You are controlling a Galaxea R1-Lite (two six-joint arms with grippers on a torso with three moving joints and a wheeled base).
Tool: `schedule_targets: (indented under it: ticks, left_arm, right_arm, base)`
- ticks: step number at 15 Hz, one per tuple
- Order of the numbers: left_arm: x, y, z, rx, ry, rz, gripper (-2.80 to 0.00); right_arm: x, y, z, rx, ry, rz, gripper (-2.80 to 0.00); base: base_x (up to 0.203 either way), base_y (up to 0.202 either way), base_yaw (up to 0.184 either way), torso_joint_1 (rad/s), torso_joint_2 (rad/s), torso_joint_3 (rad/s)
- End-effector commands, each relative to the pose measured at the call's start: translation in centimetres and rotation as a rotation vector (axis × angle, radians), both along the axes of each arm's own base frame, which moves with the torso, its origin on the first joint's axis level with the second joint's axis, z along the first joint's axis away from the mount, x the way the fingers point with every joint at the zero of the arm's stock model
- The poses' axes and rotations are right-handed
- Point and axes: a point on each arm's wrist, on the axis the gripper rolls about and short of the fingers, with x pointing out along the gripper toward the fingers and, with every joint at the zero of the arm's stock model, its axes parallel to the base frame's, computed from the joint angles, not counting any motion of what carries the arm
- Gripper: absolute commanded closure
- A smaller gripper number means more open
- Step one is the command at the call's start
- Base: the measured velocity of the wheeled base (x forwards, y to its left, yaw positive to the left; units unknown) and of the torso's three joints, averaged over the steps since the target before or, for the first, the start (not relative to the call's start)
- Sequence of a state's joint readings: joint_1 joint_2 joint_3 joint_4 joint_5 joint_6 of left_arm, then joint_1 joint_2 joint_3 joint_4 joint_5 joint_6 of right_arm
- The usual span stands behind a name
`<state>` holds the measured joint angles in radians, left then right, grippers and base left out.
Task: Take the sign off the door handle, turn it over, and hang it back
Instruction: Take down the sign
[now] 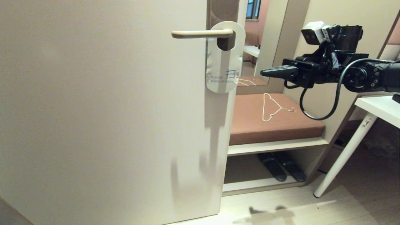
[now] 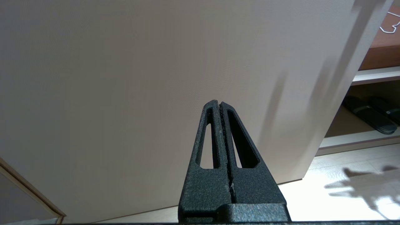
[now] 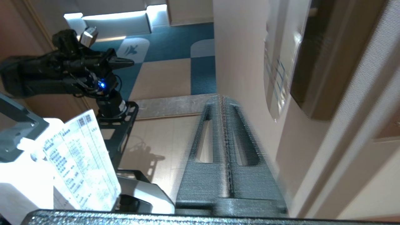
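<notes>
The sign (image 1: 223, 68) hangs by its large hole on the door handle (image 1: 200, 33), a cream lever on a tall brown-grey plate (image 1: 222, 9). Its white face with blue "PLEASE MAKE UP ROOM" is turned toward me. My right gripper (image 1: 262, 72) is level with the sign's lower half, a short way to its right, pointing at it, fingers together and empty. In the right wrist view the gripper (image 3: 222, 97) is shut and the sign (image 3: 275, 72) shows edge-on beside it. My left gripper (image 2: 217, 102) is shut and empty, low down, facing the bare lower part of the door (image 2: 125, 78).
Right of the door edge stands a bench with a brown cushion (image 1: 297, 125), and a thin white wire hanger (image 1: 272, 107) lies on it. Dark slippers (image 1: 281, 167) sit on the shelf below. A mirror (image 1: 265, 40) leans behind, and a white table (image 1: 379, 107) stands at far right.
</notes>
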<state>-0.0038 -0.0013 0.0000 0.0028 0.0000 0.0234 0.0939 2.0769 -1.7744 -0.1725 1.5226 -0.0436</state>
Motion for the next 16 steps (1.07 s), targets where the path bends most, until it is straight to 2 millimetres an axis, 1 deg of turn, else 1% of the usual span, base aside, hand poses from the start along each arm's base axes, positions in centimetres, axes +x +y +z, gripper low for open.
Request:
schedule_targets:
  ticks: [1, 4, 8, 11, 13, 16]
  left_arm:
    - [0.0, 0.0, 0.0, 0.0, 0.002, -0.001, 0.0]
    - [0.0, 0.0, 0.0, 0.0, 0.002, -0.001, 0.0]
    - [0.0, 0.0, 0.0, 0.0, 0.002, -0.001, 0.0]
    - [0.0, 0.0, 0.0, 0.0, 0.002, -0.001, 0.0]
    - [0.0, 0.0, 0.0, 0.0, 0.002, -0.001, 0.0]
    - [0.0, 0.0, 0.0, 0.0, 0.002, -0.001, 0.0]
  right_arm:
    - [0.2, 0.7, -0.1, 0.007, -0.007, 0.064, -2.8]
    - [0.5, 1.5, -0.2, 0.009, -0.035, 0.082, -2.8]
    - [0.5, 1.5, -0.7, 0.014, -0.086, 0.082, -2.8]
    - [0.7, 1.6, -0.6, 0.017, -0.125, 0.082, -2.8]
    - [0.8, 1.7, -0.7, 0.017, -0.124, 0.085, -2.8]
    - [0.8, 2.5, -0.9, 0.018, -0.118, 0.103, -2.8]
  base:
    - [0.0, 0.0, 0.0, 0.0, 0.0, 0.0]
    - [0.0, 0.0, 0.0, 0.0, 0.0, 0.0]
    - [0.0, 0.0, 0.0, 0.0, 0.0, 0.0]
    - [0.0, 0.0, 0.0, 0.0, 0.0, 0.0]
    - [0.0, 0.0, 0.0, 0.0, 0.0, 0.0]
    - [0.0, 0.0, 0.0, 0.0, 0.0, 0.0]
